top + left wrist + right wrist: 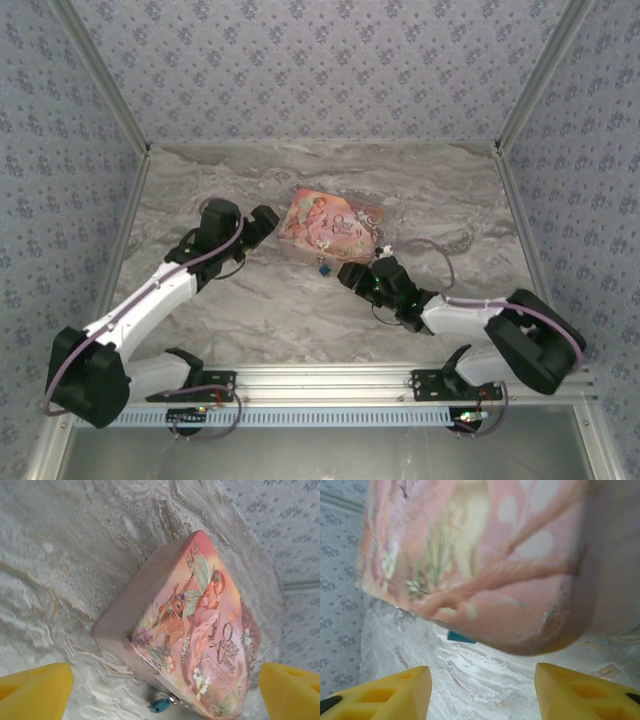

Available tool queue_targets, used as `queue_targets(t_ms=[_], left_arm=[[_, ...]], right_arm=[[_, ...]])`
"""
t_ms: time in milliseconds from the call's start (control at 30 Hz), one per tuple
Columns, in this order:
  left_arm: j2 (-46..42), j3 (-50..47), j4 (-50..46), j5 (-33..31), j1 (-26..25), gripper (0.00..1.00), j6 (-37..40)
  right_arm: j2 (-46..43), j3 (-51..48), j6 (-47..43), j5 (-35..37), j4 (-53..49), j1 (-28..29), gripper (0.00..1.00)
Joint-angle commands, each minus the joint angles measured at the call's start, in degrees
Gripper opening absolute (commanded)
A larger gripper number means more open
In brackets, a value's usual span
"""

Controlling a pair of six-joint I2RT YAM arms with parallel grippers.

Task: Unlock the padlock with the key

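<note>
the left gripper [267, 222] stands with its jaws spread wide and nothing between them, its yellow fingers [35, 692] at the two lower corners of the left wrist view, just off the left corner of the pink tin [330, 225]; the right gripper [350, 275] is spread too and holds nothing, its yellow fingers [385, 695] low over the table, pointing at the near side of the tin from the right; the padlock [325, 268], tiny and blue, hangs or lies at the middle of the tin's near edge, touching it, between the two grippers and closer to the right one; from the left wrist it shows as a blue body with a bit of metal at the tin's lower rim; from the right wrist the tin's blurred side covers most of it and a teal sliver peeks out beneath; the tin lies flat, lid up, turned at an angle on the marbled table [270, 310]; floral papered walls [320, 60] rise behind the tin and to both sides; a metal rail [330, 380] runs along the near edge, well apart from the tin.
</note>
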Motion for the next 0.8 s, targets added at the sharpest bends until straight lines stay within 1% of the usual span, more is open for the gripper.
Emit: queue_targets(t_ms=[0, 67, 100, 133, 200, 267, 433, 500, 600, 767], left_arm=[[4.64, 4.04, -0.65, 6.15, 2.29, 0.99, 9.83], [8.11, 5.78, 1.02, 10.38, 3.48, 0.99, 12.35], [10.05, 6.73, 2.25, 12.4, 3.85, 1.0, 13.51], [11.66, 7.62, 3.09, 13.85, 4.07, 0.99, 14.39], [15.35, 9.9, 3.75, 15.01, 4.18, 1.0, 15.94], [18.68, 11.93, 3.82, 15.39, 4.33, 0.99, 16.94], [25.51, 15.05, 4.04, 17.46, 4.55, 0.99, 18.52], [27.68, 15.7, 3.0, 18.1, 4.54, 1.0, 18.7], [29.45, 14.89, 2.44, 18.18, 4.62, 0.99, 19.0], [29.73, 12.7, 0.61, 15.6, 4.61, 0.99, 20.39]], right_arm=[[-6.1, 0.19, -7.92, 2.69, -10.4, -1.52, 0.79], [-8.76, -1.32, -8.47, -0.58, -9.03, -4.24, 0.93], [-9.44, -1.89, -8.37, -3.39, -7.94, -5.96, 0.98], [-9.62, -2.12, -8.24, -5.79, -7.09, -7.26, 0.99], [-9.23, -1.44, -8.01, -10.64, -6.97, -8.84, 1.0], [-8.19, -0.67, -7.71, -12.96, -6.88, -9.07, 1.0], [-6.77, -0.78, -6.19, -11.68, -5.88, -9.64, 1.0], [-5.75, -0.69, -6.2, -13.74, -3.25, -10.65, 1.0], [-4.1, 0.93, -7.09, -17.31, -2.59, -12.12, 0.99], [-2.47, 1.5, -6.72, -19.58, -0.71, -14.44, 0.99]])
